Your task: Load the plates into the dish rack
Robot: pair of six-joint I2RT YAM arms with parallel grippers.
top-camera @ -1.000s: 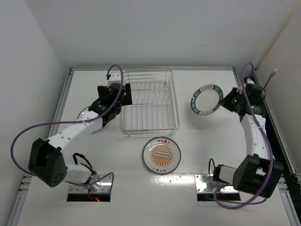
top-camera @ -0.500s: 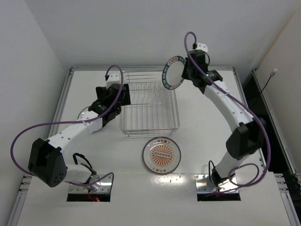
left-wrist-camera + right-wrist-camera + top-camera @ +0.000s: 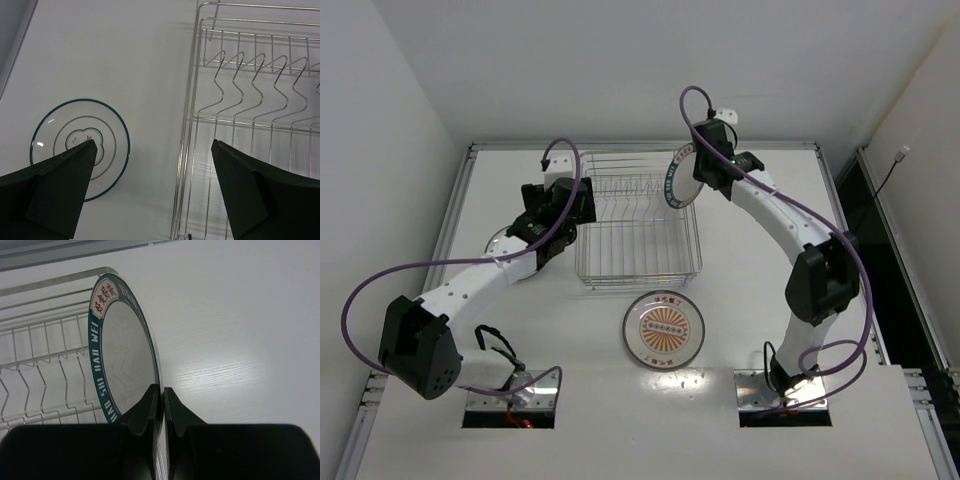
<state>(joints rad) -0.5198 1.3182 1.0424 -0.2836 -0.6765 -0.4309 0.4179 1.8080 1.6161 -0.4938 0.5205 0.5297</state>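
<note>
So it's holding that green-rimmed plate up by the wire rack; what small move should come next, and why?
Probably ease the right gripper down and slightly to its left, so the teal-rimmed plate slides into the dish rack. The plate is pinched at its rim and stands on edge at the rack's far right corner, not yet seated in it.

Teal-banded white plate (image 3: 679,180) on edge, tilted, over far-right corner of dish rack (image 3: 630,240). Orange-patterned plate (image 3: 664,329) flat, just in front of the empty rack.
</note>
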